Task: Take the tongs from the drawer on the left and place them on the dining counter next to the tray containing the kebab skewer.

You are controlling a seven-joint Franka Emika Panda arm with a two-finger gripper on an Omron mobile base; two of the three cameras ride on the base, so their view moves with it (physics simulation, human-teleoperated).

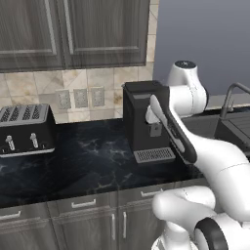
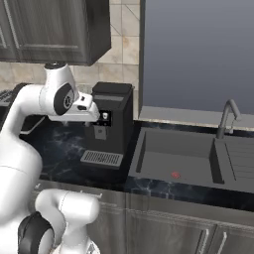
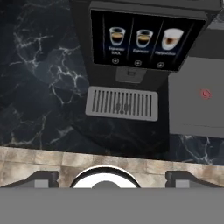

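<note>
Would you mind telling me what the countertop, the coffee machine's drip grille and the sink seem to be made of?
The black white-veined countertop looks like polished marble, given its veining and sheen. The silvery slotted drip grille appears to be brushed metal, though it could be painted plastic. The dark grey rectangular sink looks matte, perhaps composite or coated steel.

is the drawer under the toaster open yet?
No: in the left base view the drawer under the toaster sits flush with the neighbouring cabinet fronts, its handle not pulled out.
</note>
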